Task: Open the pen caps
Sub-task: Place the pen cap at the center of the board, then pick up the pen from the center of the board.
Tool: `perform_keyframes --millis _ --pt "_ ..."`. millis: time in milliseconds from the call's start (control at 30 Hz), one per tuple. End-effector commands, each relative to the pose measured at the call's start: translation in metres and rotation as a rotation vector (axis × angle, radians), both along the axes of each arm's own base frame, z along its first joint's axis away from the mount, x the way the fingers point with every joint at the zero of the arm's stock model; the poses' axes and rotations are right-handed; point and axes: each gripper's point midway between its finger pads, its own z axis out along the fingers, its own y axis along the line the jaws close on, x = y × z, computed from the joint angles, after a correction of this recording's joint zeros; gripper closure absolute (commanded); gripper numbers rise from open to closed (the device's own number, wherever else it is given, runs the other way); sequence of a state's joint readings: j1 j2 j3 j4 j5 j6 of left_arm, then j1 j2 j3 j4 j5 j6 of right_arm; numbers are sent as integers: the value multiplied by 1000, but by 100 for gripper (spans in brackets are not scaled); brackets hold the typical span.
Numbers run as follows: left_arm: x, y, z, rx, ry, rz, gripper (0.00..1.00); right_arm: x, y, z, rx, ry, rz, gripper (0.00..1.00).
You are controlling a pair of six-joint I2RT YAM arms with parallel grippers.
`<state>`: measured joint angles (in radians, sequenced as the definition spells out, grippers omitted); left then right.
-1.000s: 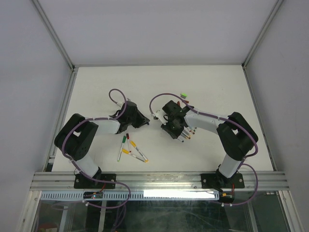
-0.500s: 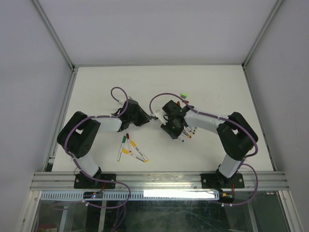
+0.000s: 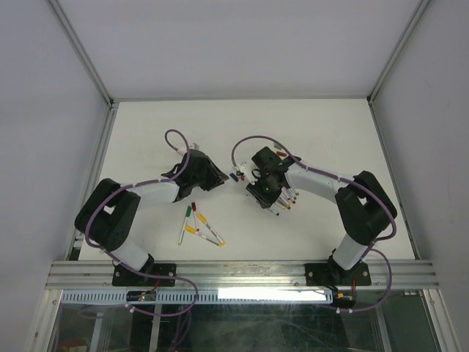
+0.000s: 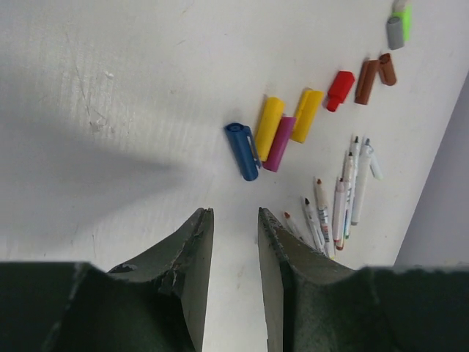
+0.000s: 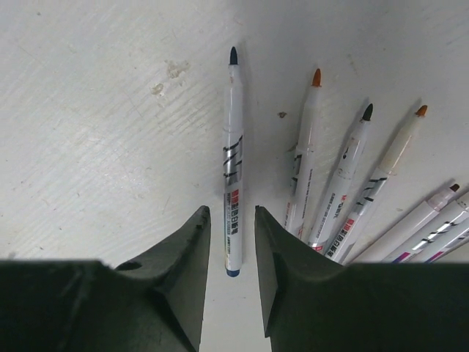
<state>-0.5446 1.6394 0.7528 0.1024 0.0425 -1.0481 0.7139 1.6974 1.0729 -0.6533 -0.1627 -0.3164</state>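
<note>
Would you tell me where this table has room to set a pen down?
Bare: the white table's far strip by the back wall, and the near patch between the capped white pens and right arm's base. Crowded centre: coloured plastic caps and uncapped white pens.

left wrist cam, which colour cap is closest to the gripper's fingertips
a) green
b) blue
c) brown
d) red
b: the blue cap lies just beyond the tips of the left gripper, whose jaws stand apart with nothing between them, and every other cap sits farther off.
</note>
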Motion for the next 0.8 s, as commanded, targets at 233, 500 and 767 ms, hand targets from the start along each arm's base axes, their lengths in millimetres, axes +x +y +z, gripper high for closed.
perform_keyframes --millis 233,500,767 --pt "-23 27 82 -5 -314 -32 67 8 19 44 147 -59 48 67" --pt "-50 55 107 -45 -433 21 52 7 19 56 197 -62 60 67" --pt "-70 65 110 -99 -509 20 7 7 19 63 225 -66 67 67"
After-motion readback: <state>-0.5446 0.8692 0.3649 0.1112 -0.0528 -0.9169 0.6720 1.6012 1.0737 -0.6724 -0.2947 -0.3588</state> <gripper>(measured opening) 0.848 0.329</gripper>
